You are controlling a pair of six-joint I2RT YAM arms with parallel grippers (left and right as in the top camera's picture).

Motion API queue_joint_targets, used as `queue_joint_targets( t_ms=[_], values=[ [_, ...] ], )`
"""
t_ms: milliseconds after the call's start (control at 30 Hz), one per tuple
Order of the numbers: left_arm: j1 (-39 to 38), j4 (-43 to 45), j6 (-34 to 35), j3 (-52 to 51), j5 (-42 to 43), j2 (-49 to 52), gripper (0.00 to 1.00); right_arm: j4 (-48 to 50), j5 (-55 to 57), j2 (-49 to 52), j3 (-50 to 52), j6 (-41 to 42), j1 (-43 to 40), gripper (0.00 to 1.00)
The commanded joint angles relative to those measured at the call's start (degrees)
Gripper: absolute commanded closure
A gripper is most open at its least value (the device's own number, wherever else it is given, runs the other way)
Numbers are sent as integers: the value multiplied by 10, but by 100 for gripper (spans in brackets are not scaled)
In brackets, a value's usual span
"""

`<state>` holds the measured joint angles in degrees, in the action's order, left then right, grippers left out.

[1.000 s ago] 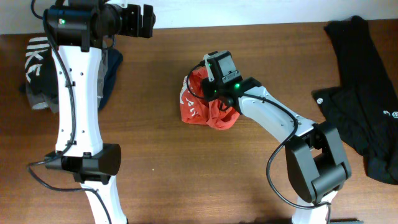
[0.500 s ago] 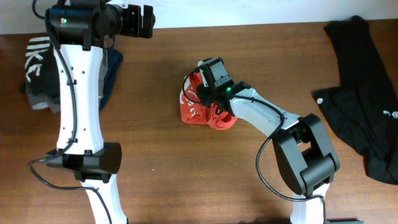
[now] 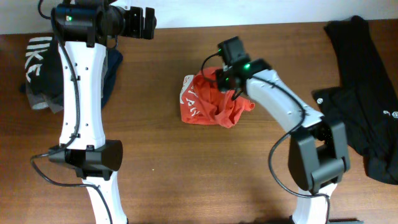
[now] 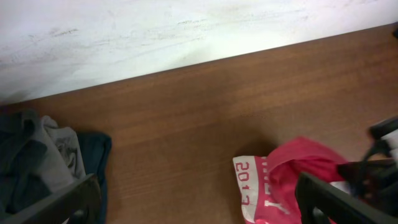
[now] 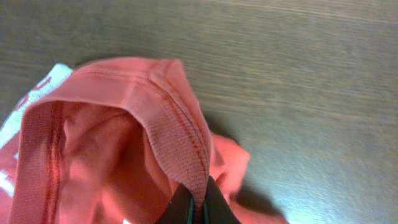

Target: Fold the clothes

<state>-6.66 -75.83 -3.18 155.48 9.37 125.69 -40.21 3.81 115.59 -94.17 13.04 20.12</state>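
Right fingers [image 5: 217, 213] swung over and pinch shut on the crumpled red T-shirt [image 3: 208, 106] by its ribbed edge, well left of the black garment [image 3: 360, 74]; left fingers [image 4: 339, 200] gape empty; light, floppy cloth, so we'd grab seams.

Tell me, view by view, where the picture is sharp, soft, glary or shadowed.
Overhead: even light, crisp on the T-shirt and the table, no glare. Left wrist: the wall is washed out bright; the left gripper's fingers at the bottom edge are dark and soft. Right wrist: the shirt's ribbed seam is sharp, the far wood grain blurs, a pale sheen sits lower right.
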Motion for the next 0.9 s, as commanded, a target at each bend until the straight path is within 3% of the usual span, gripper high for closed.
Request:
queue_joint_targets(
  t_ms=[0,300,367,400,433,500,767,867],
  values=[
    [0,1,-1,2,-9,2,1,-26,-64,-22,-19,25,-41,96],
    [0,1,-1,2,-9,2,1,-99,-100,-16,11,38,-145,96],
    [0,1,-1,2,-9,2,1,-111,-117,-16,19,17,-157,80],
    [0,1,-1,2,-9,2,1,-118,-130,-16,21,0,-161,60],
    [0,1,-1,2,-9,2,1,-125,-136,-16,21,-12,-163,47],
    [0,0,-1,2,-9,2,1,-139,-140,-17,19,-23,-166,35],
    [0,-11,-5,2,-9,2,1,-198,-229,-29,-65,-67,-165,33],
    [1,-14,-7,2,-9,2,1,-192,-263,-28,-77,-73,-152,37]
  ],
)
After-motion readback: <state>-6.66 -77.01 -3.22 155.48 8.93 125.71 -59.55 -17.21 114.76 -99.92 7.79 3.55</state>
